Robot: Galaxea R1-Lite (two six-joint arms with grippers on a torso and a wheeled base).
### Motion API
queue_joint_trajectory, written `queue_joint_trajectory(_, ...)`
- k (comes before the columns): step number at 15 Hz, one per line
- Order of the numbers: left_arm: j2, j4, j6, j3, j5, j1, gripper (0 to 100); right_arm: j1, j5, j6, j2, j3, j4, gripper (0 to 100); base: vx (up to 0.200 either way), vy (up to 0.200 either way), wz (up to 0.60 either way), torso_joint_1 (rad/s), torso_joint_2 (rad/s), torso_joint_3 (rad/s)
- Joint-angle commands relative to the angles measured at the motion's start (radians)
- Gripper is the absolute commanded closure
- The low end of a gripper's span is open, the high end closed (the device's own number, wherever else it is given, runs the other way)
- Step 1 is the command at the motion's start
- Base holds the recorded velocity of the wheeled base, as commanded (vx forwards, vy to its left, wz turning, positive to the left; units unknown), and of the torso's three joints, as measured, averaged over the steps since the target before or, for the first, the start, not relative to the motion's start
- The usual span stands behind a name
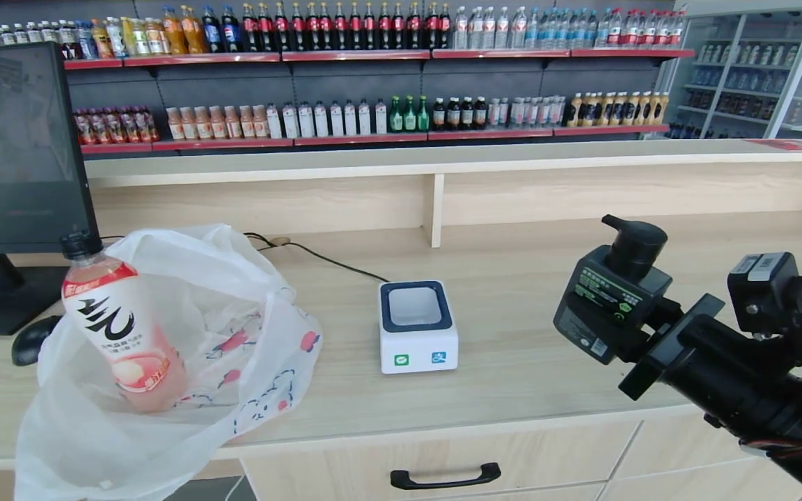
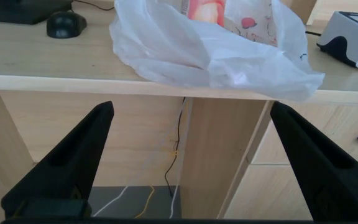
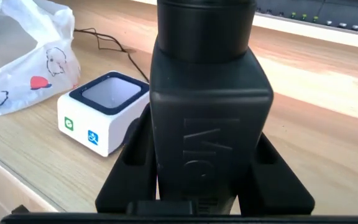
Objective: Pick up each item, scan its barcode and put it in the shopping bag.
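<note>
- Your right gripper [image 1: 653, 321] is clamped on the black bottle [image 1: 613, 289], one finger on either side of its square body; the right wrist view shows the same grip [image 3: 207, 171] from behind the bottle [image 3: 207, 106].
- You hold the black bottle in the air above the counter [image 1: 533, 348], at the robot's right of the scanner [image 1: 417, 327] and well apart from it.
- The black bottle is tilted, with its pump cap uppermost and a labelled face turned towards the head camera.
- Your left gripper [image 2: 191, 180] is spread wide and holds nothing. It sits below the counter's front edge, facing the cabinet, with the bag [image 2: 229, 62] above it.
- The bag [image 1: 269, 327] lies open on the counter at the robot's left, and its lower part hangs over the front edge.
- A pink bottle [image 1: 122, 327] stands leaning inside the bag, its black cap poking out above the rim; you see its lower part in the left wrist view [image 2: 204, 9].
- The scanner is white with a dark-framed window facing up. It stands between the bag and the black bottle, near the bag but not touching it [image 3: 101, 112].
- A monitor [image 1: 14, 146] stands behind the bag at the far left, with a mouse [image 1: 32, 339] just beside the bag.
- A cable [image 1: 331, 261] runs along the counter behind the scanner.
- Shelves [image 1: 373, 142] of drinks line the back wall.
</note>
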Motion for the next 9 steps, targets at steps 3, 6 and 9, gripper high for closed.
queue_joint_trajectory(3,0.000,-0.001,-0.002,0.000,0.000,0.000,0,0.000,0.001,-0.002,-0.006,-0.010,-0.001,100,0.000,0.200,0.00,0.001,0.00,0.004)
queue_joint_trajectory(6,0.000,-0.001,-0.002,0.000,0.000,0.000,0,-0.001,-0.005,-0.014,-0.001,-0.033,-0.001,100,0.000,0.200,0.00,0.005,0.00,0.007)
queue_joint_trajectory(9,0.000,-0.001,-0.002,0.000,0.000,0.000,0,-0.001,0.021,-0.068,0.000,-0.063,-0.001,100,0.000,0.200,0.00,0.002,0.00,0.001)
